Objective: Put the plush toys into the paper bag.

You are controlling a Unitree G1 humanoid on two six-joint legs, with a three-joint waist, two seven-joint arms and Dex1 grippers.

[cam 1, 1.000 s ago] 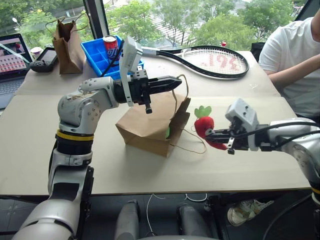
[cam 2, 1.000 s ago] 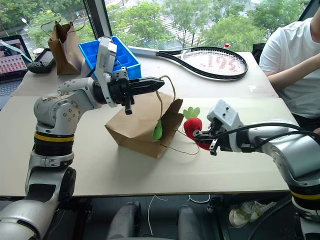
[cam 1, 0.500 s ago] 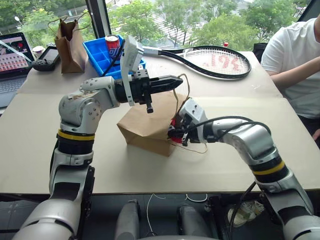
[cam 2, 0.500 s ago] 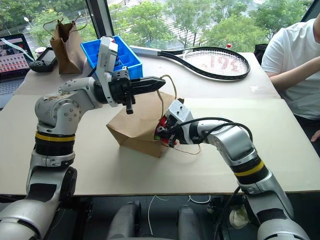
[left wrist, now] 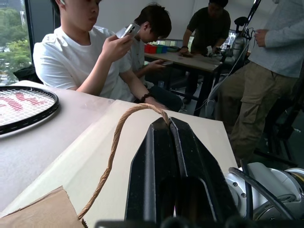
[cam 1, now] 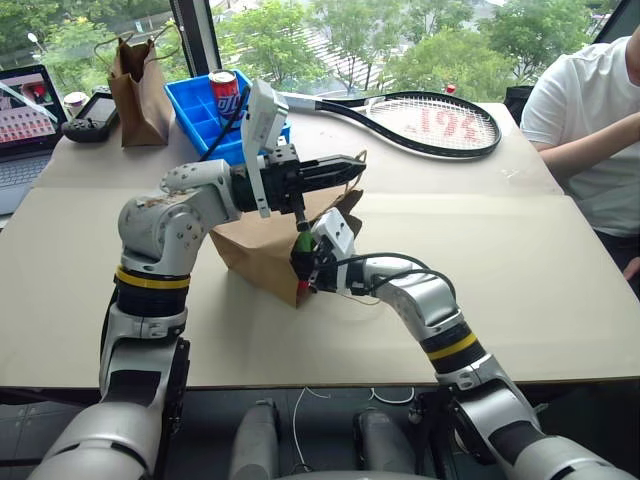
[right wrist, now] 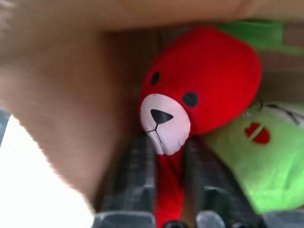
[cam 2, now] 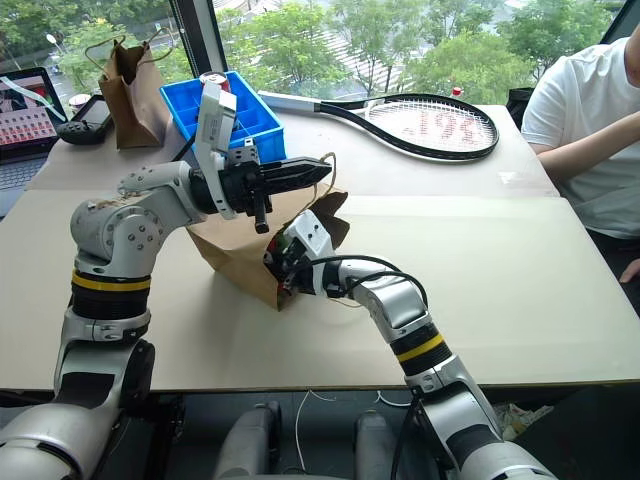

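Note:
The paper bag [cam 1: 255,255] lies on its side on the table, mouth toward my right. My left gripper [cam 1: 350,165] is shut on its twisted loop handle [left wrist: 114,156] and holds it up level above the bag. My right gripper [cam 1: 300,265] reaches into the bag's mouth. In the right wrist view the red plush toy [right wrist: 209,71] lies inside the bag against the light-green plush toy [right wrist: 251,166]. The red toy's narrow end sits between my right gripper's parted fingers [right wrist: 133,175].
A darker, narrower paper bag [cam 1: 140,85], a blue bin [cam 1: 205,115] with a soda can [cam 1: 222,88], a laptop [cam 1: 25,110] and a tennis racket [cam 1: 430,125] lie across the table's far side. A person in white [cam 1: 590,110] sits at the right edge.
My right arm swung left and carried the red toy from beside the bag into its mouth, and its fingers have parted. The bag slid a little left. My left gripper kept hold of the handle.

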